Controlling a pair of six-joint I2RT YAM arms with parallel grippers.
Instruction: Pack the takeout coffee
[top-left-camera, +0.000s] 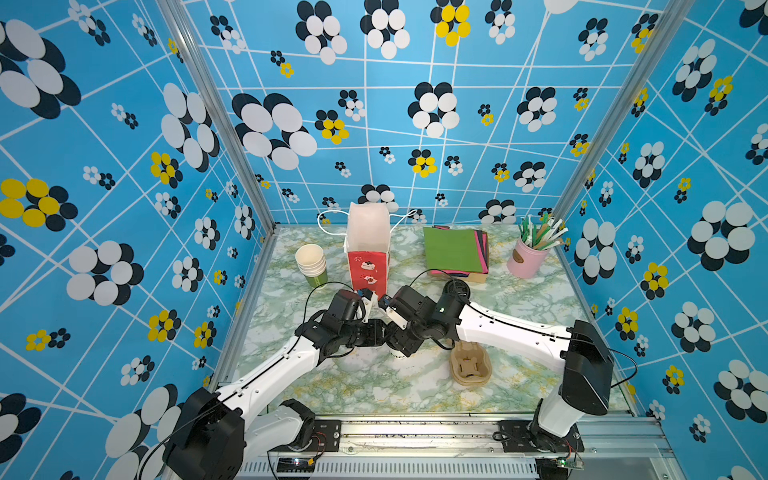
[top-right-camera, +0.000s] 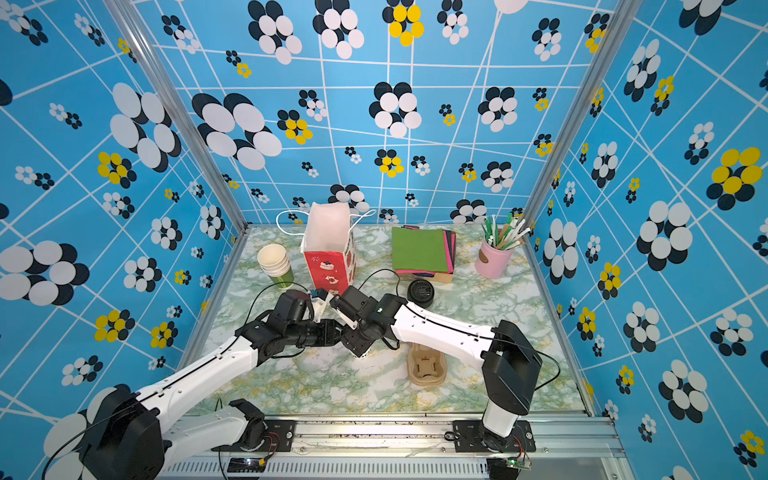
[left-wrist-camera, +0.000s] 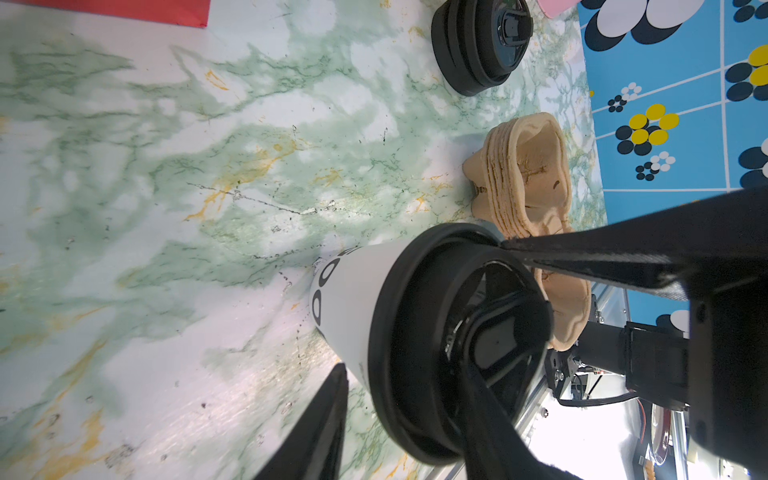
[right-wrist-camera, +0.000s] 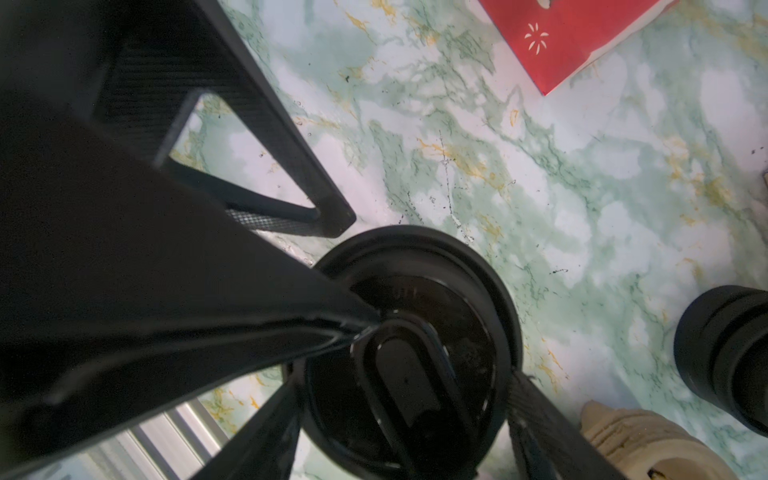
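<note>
In both top views the left arm (top-left-camera: 286, 365) and the right arm (top-left-camera: 507, 332) are seen meeting just below frame centre. The takeout coffee (top-left-camera: 397, 354) is all but buried under them. Only a white sliver is shown on the counter (top-left-camera: 374, 386), below the red bag (top-left-camera: 368, 266) in the frame and left of the tan carrier stack (top-left-camera: 470, 365).

Over to the left wrist view: the takeout coffee is found at lower centre, its white wall and dark lettering plain, with the black lid (left-wrist-camera: 386, 332) seated on it. The left gripper (left-wrist-camera: 422, 305) is closed about it at a middling width. One of its fingers (left-wrist-camera: 324, 415) is laid against the white wall, and its partner is pressed to the lid's rim.

Now the right wrist view: the lid is caught at lower centre. The right gripper (right-wrist-camera: 357, 276) is spread wide and the lid is held between its fingers. One tip is set at one side of the lid's rim and one is set at the other. The red bag is glimpsed at upper right.
</note>
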